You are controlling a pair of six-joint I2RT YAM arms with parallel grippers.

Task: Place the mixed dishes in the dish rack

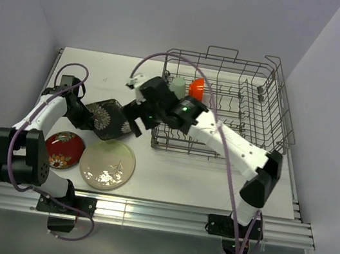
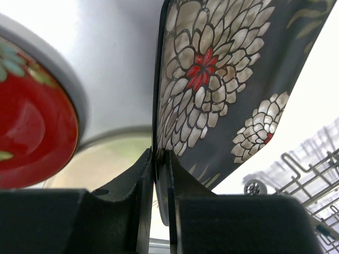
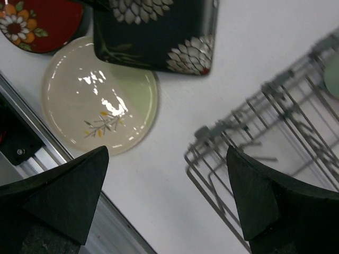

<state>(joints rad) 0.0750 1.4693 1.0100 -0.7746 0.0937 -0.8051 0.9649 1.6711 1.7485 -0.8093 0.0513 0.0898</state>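
1. White tabletop, pale walls around.
2. Left gripper clamps the rim of the black square floral ceramic plate, held tilted, face up, just left of the grey wire dish rack.
3. Right gripper hovers by the rack's near-left corner, its jaws wide and empty.
4. Best done by turning the plate upright and sliding it between tines.
5. No writing is legible.

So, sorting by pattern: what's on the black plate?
The plate has white flowers, red centres; best: left wrist view.

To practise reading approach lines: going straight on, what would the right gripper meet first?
The right gripper would probably meet bare table, between the cream plate and the dish rack; depth is unclear.
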